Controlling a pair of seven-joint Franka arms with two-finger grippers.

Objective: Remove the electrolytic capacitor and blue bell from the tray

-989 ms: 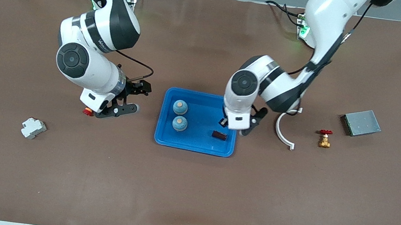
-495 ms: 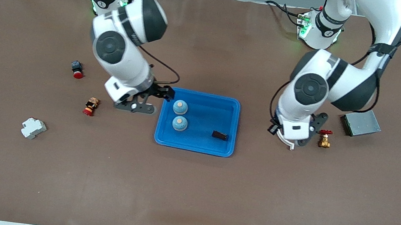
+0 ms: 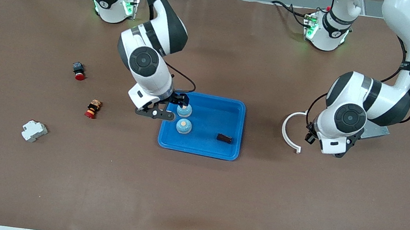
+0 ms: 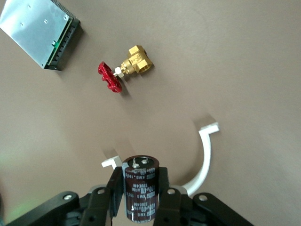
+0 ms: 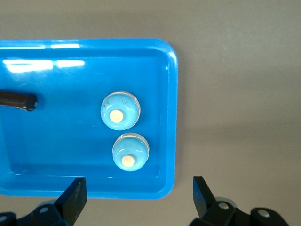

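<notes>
I see the left gripper (image 4: 136,197) clamped on a dark capacitor (image 4: 139,187), which stands out between its two fingers; it hangs over the bare table toward the left arm's end, above a white curved bracket (image 3: 290,131), and in the left wrist view a brass valve with a red handwheel (image 4: 124,69) and a grey metal box (image 4: 38,30) lie on the table near that bracket; in the front view this gripper (image 3: 331,149) is mostly hidden under its own wrist. The right gripper (image 3: 166,105) hangs over the edge of the blue tray (image 3: 208,151) at the right arm's end, with its fingers spread wide and nothing between them; in the right wrist view the two fingers (image 5: 75,197) stand far apart over the tray rim. In the tray I count two blue bells (image 3: 184,109), one just beside the other, the second bell (image 3: 183,126) nearer to the front camera; a second dark capacitor (image 3: 224,138) lies on its side in the tray, toward the left arm's end, well apart from the bells. On the table toward the right arm's end lie a small red and black button (image 3: 78,70), a small red and yellow part (image 3: 92,109) and a white block (image 3: 34,131), the block nearest to the front camera.
</notes>
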